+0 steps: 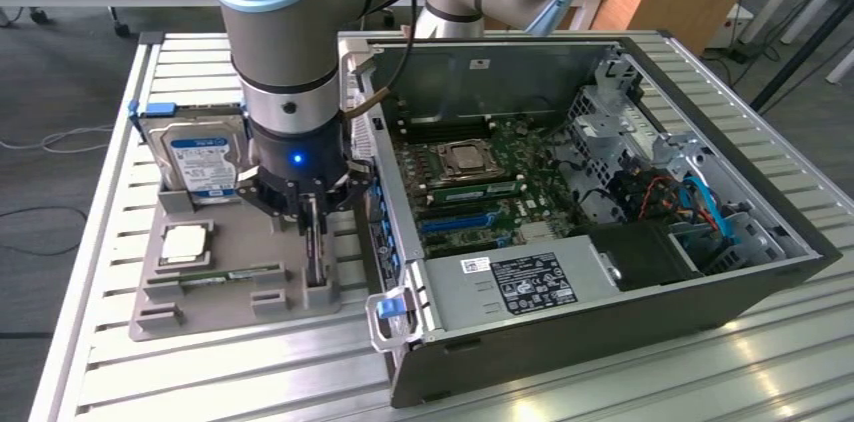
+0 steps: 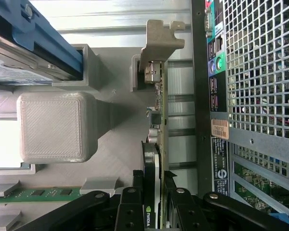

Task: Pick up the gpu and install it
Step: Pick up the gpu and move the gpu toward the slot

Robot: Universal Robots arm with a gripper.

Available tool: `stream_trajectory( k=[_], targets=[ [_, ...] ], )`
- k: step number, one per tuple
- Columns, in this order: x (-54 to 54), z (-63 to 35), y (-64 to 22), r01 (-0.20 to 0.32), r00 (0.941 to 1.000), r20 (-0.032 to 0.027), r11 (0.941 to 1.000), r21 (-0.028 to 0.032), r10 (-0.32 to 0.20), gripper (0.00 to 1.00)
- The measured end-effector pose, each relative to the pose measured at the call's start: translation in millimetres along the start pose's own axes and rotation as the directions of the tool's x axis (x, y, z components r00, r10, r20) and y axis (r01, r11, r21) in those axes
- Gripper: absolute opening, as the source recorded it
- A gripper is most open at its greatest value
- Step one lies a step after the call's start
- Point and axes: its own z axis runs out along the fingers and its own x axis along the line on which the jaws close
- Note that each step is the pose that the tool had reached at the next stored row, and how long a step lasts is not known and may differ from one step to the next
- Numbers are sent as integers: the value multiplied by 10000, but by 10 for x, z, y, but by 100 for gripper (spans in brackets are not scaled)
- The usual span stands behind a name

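On edge in the gray tray (image 1: 214,314), just beside the open computer case (image 1: 601,272), stands the gpu (image 1: 316,277) (image 2: 159,126). Tool (image 1: 311,234) (image 2: 152,195) clenched on it, one finger per face. Hard drive (image 1: 200,157) and RAM stick (image 1: 220,278) share the tray on the worktop (image 1: 200,387).

A tray (image 1: 200,324) sits on the surface (image 1: 200,382), to the exterior view's left of the computer case (image 1: 574,352). On it: hard drive (image 1: 200,162) at the far edge, CPU (image 1: 184,242) before it, RAM stick (image 1: 214,279) nearer still. The gpu (image 2: 159,125) stands along the case-side edge, gripped in the pincer (image 2: 153,185).
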Motion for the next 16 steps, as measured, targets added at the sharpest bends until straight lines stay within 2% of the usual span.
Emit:
stream_trajectory(
  k=[6, 16],
  targets=[
    [-2, -53, 2, -1, 10000, 0, 10000, 1, 1, 27],
    [-9, -325, 8, 0, 10000, -1, 10000, 0, 0, 27]
  ],
)
